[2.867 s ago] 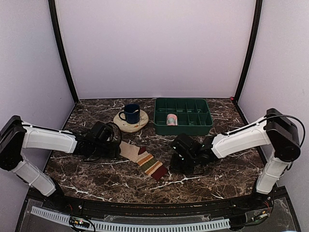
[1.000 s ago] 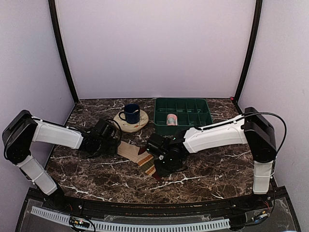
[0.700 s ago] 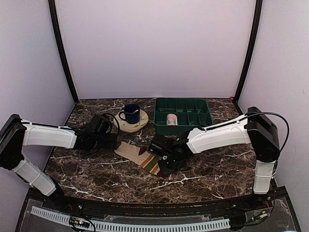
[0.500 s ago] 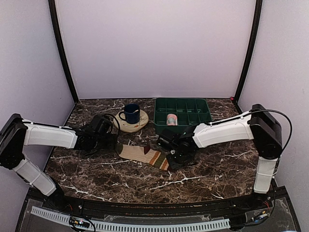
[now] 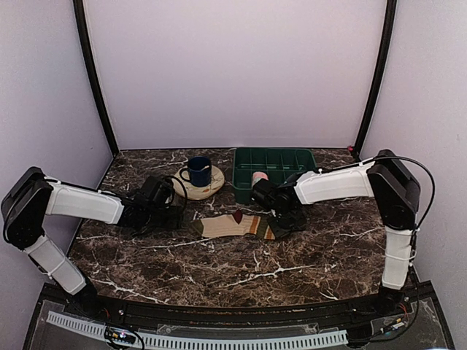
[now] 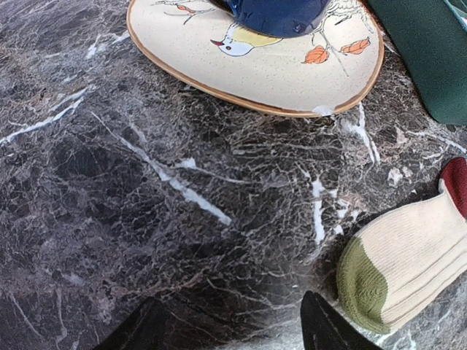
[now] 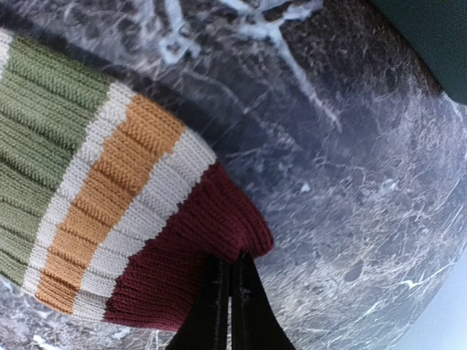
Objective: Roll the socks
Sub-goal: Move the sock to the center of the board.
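Note:
The cream striped sock (image 5: 222, 227) lies flat, left to right, in front of the tray. In the right wrist view my right gripper (image 7: 230, 273) is shut on its maroon end (image 7: 190, 255), beside the orange and green stripes (image 7: 87, 182). From above, that right gripper (image 5: 282, 221) sits at the sock's right end. My left gripper (image 5: 177, 217) rests low at the left end, open and empty. In the left wrist view, the left gripper (image 6: 233, 332) has the green tip (image 6: 365, 281) just right of its right finger. The pink sock (image 5: 259, 179) sits rolled in the tray.
A green compartment tray (image 5: 292, 157) stands at the back, right behind the right gripper. A blue mug (image 5: 197, 171) stands on a round tan coaster (image 5: 210, 189) just behind the left gripper; the coaster (image 6: 292, 80) and the tray's corner (image 6: 430, 65) also show in the left wrist view.
The right gripper has dragged the sock's maroon end right and back toward the tray, swinging the sock from a diagonal to lying straight across. The left gripper stayed open near the other end.

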Motion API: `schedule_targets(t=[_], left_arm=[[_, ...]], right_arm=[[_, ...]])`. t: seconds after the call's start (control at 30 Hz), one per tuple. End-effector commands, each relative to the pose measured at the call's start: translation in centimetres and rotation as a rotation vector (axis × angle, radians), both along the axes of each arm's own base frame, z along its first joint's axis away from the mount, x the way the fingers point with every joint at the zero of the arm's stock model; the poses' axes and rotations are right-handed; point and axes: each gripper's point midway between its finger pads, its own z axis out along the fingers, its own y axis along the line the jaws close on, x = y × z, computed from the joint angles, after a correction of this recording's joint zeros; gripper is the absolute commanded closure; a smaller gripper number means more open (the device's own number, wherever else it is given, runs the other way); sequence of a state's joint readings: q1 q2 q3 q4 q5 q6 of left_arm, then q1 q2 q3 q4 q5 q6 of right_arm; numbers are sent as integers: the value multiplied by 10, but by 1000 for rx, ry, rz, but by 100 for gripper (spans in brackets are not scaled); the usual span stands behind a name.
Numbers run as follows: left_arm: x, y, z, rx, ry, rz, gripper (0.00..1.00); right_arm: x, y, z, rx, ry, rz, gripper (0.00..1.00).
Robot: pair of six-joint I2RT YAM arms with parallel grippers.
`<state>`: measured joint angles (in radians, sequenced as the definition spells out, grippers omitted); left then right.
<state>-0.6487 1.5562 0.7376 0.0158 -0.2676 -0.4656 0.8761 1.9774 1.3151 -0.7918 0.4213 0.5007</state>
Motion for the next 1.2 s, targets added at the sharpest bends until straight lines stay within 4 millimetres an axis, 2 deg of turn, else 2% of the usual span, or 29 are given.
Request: schedule_targets(t=[0.0, 0.2, 0.33, 0.53, 0.7, 0.83, 1.17], left_arm=[[6, -12, 15, -31, -41, -29, 34], [2, -17, 18, -38, -49, -46, 34], [1, -22, 20, -36, -58, -58, 34], [4, -26, 29, -21, -98, -71, 34], [5, -29, 35, -16, -123, -78, 34], [6, -29, 40, -16, -140, -77, 34], [4, -28, 42, -22, -152, -75, 34]], right_arm=[[2, -9, -6, -51, 29, 5, 95], [-3, 1, 19, 84, 3, -61, 72], [-9, 5, 28, 177, -5, -111, 65], [-14, 12, 37, 338, -39, -231, 65], [-22, 10, 26, 447, -46, -360, 68], [-20, 5, 19, 453, -68, -425, 71], [-13, 18, 13, 515, -58, -474, 71]])
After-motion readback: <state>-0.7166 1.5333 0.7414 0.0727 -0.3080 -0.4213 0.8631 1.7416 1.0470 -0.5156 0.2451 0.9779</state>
